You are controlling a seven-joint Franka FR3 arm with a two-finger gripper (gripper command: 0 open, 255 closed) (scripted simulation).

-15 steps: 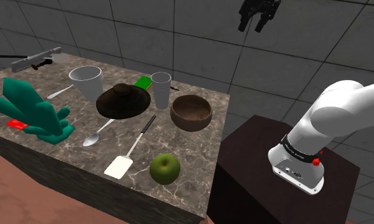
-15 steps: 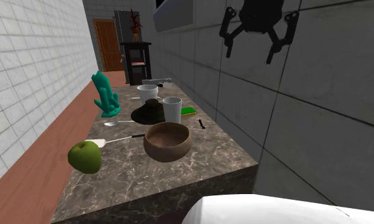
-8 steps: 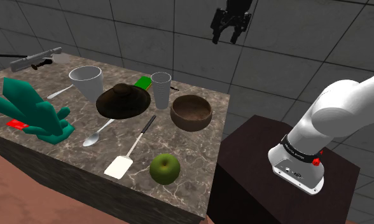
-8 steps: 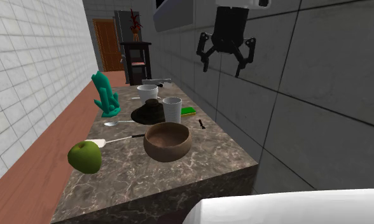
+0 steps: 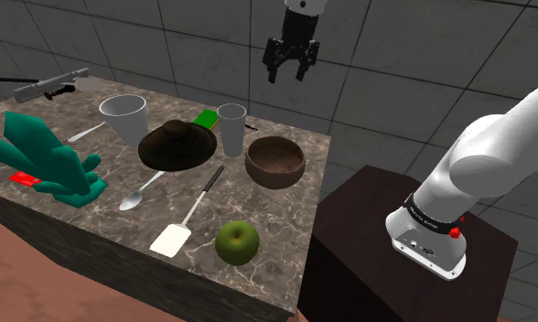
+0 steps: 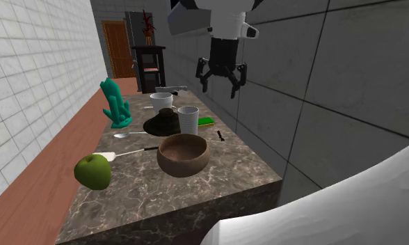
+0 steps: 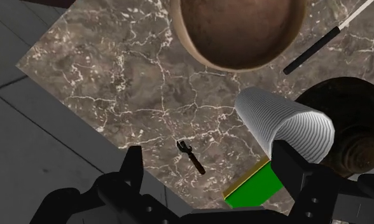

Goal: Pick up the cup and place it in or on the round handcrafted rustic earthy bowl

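Up at the top centre of the shoulder view hung the gripper [image 5: 287, 75], fingers spread wide and pointing down, nothing between them, well above the marbled surface [image 5: 281, 206]. The cup [image 5: 231, 128], pale and ribbed, stood upright just left of the frame's centre, near the far edge of the surface, tucked against the rim of a dark brown hat [image 5: 176, 144]. Just to its lower right sat the bowl [image 5: 275, 161], brown and rough-looking, upright, close to the cup but apart from it. In the second exterior view the gripper [image 6: 220, 87] hovered in the upper middle of the frame, above and a little right of the cup [image 6: 188, 119], with the bowl [image 6: 183, 154] nearer the camera at the centre. Down the wrist view, the parted fingers [image 7: 131, 167] framed bare marble and a small black tool [image 7: 193, 157]; the cup [image 7: 284, 124] showed just beyond one fingertip, off the line between them, a green block [image 7: 256, 189] beside it, and the bowl [image 7: 236, 32] farther out. Lower in the shoulder view, a green apple [image 5: 237, 242] sat below the bowl, and a white-bladed spatula [image 5: 185, 220] lay to its left.
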